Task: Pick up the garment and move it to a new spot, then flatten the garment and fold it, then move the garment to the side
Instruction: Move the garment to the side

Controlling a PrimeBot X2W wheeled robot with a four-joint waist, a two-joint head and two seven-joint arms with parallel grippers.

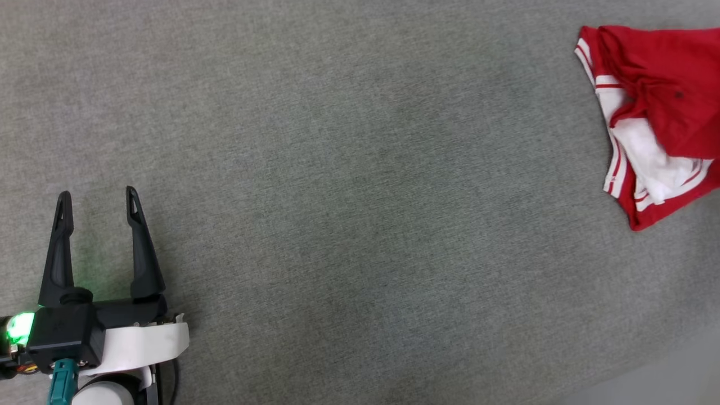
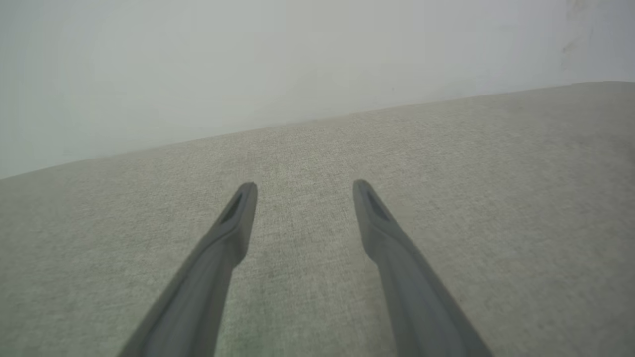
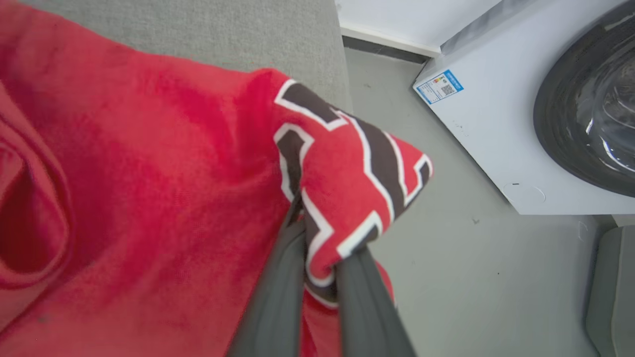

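Right wrist view: pinching garment's printed fold in right fingers (soft, limp; likely drapes), left fingers spread.

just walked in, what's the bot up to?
The right gripper is shut on a patterned bit of the red garment. The garment lies crumpled at the right edge of the grey fabric surface, near a washing machine. The left gripper is open and empty over bare surface. The garment is not yet flattened or folded.
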